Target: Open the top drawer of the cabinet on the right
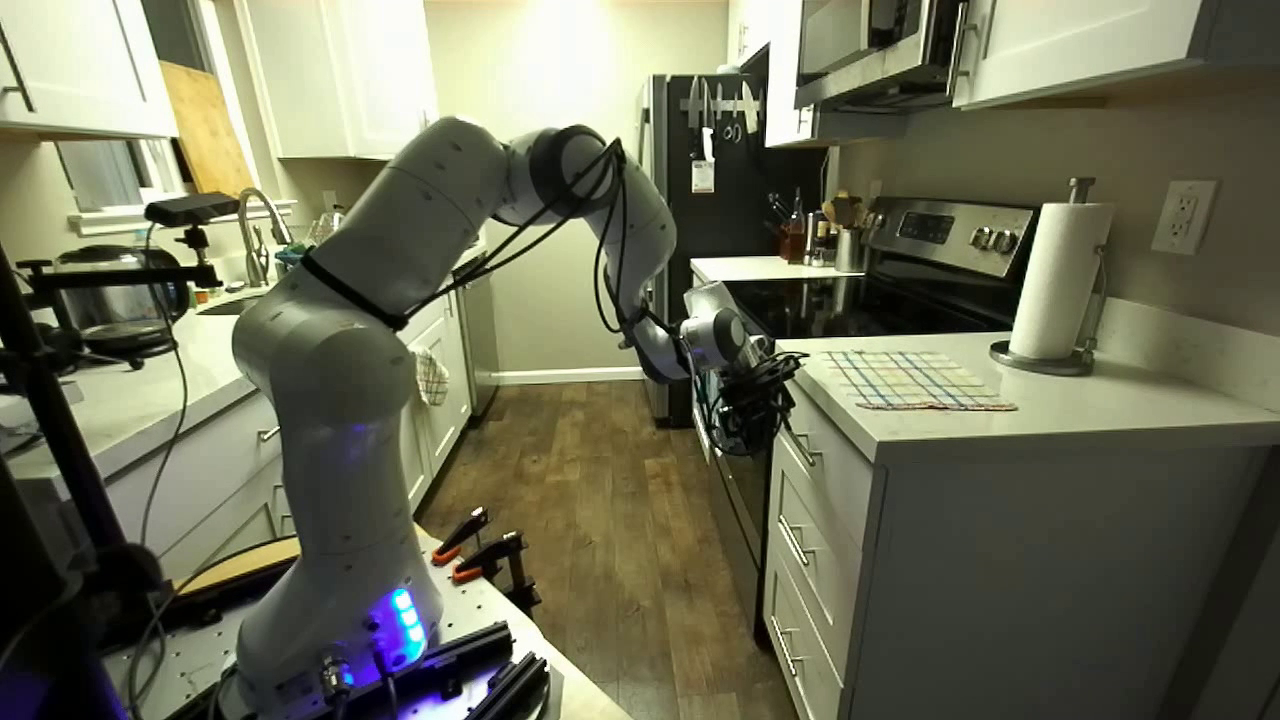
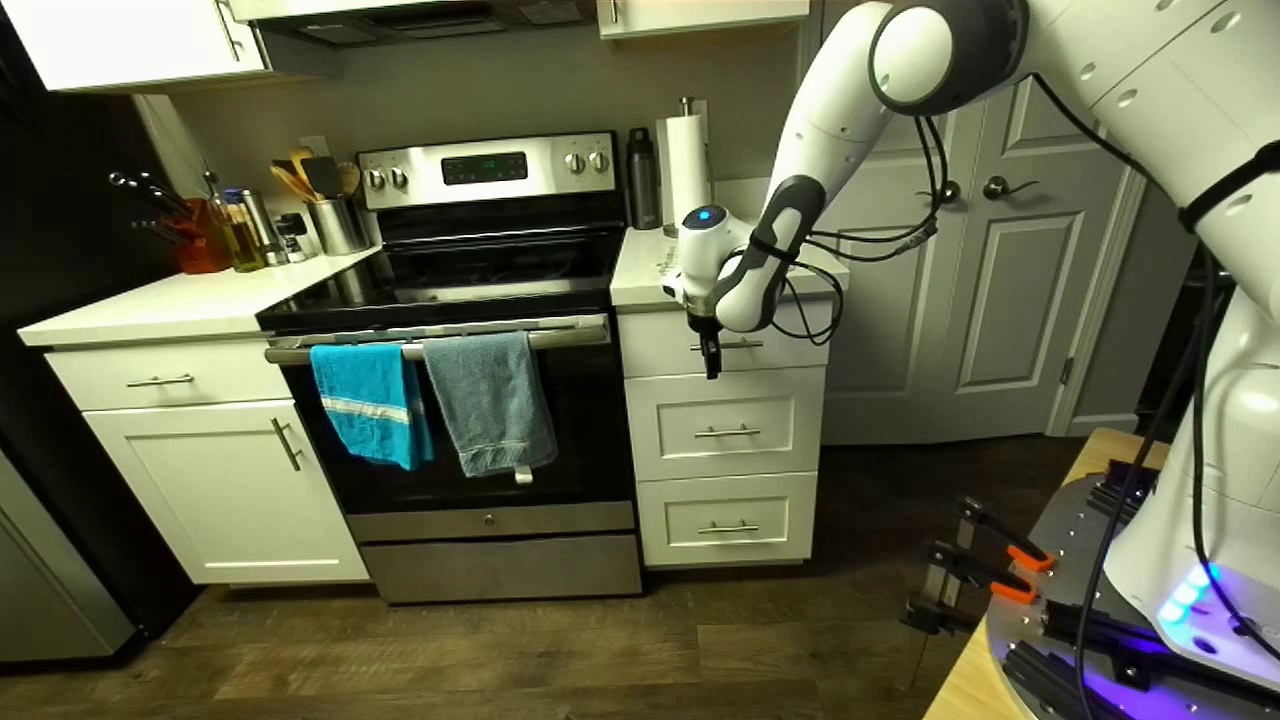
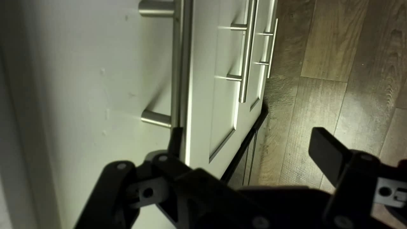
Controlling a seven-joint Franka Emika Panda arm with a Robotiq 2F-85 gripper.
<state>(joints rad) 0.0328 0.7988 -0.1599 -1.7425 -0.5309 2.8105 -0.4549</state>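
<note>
Wrist view has the gripper (image 3: 249, 141) spread wide, grasping nothing, the closed top drawer (image 3: 98, 86) beside it and the bar handle (image 3: 177, 63) just beyond one fingertip (image 3: 175, 141), contact unclear. That handle looks stiff and slick; I'd clasp its middle and expect an easy slide.

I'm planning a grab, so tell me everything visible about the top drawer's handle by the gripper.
The handle is a straight, silvery bar, apparently metal, on two round posts fixed to the white top drawer, which looks shut. It runs horizontally. In the wrist view a finger of the open gripper overlaps one end; contact is unclear.
</note>
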